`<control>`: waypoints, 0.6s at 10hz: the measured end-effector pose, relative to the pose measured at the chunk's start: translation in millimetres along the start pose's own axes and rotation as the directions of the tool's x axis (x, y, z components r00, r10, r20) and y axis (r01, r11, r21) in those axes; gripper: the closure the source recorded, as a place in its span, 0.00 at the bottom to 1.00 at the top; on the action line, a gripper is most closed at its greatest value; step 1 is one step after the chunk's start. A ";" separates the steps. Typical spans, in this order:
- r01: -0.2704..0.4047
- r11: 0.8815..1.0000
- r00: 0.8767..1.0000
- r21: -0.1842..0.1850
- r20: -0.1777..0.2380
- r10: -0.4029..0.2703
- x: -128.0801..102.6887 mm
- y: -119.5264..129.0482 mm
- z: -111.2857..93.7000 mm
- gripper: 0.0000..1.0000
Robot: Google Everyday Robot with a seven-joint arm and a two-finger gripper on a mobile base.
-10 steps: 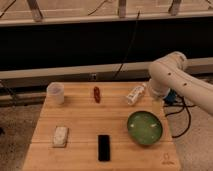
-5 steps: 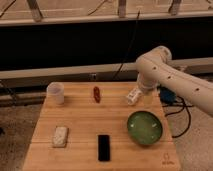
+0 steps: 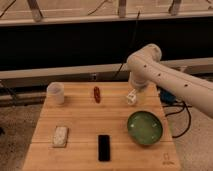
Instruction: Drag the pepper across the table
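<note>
Approach: my claw (image 3: 131, 96), grip I cannot tell, hovers over the table (image 3: 82, 125), needing to reach the pepper (image 3: 96, 94) next.

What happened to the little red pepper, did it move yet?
No. The pepper lies at the same spot, just right of the cup. The gripper hangs farther right, apart from it.

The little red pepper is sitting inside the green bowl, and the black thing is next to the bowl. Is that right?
Not quite. The camera view shows the pepper lying on the table near its back edge, not in the green bowl. The black slab is indeed beside the bowl. The gripper is at the table's back right, apart from the pepper.
</note>
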 end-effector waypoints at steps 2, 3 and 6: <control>0.031 0.999 1.000 0.011 0.002 -0.031 -11.0 -8.0 1.8 0.20; 0.053 0.998 0.999 0.018 0.004 -0.053 -18.3 -13.1 2.1 0.20; 0.112 0.993 0.994 0.032 0.014 -0.113 -35.0 -24.9 3.9 0.20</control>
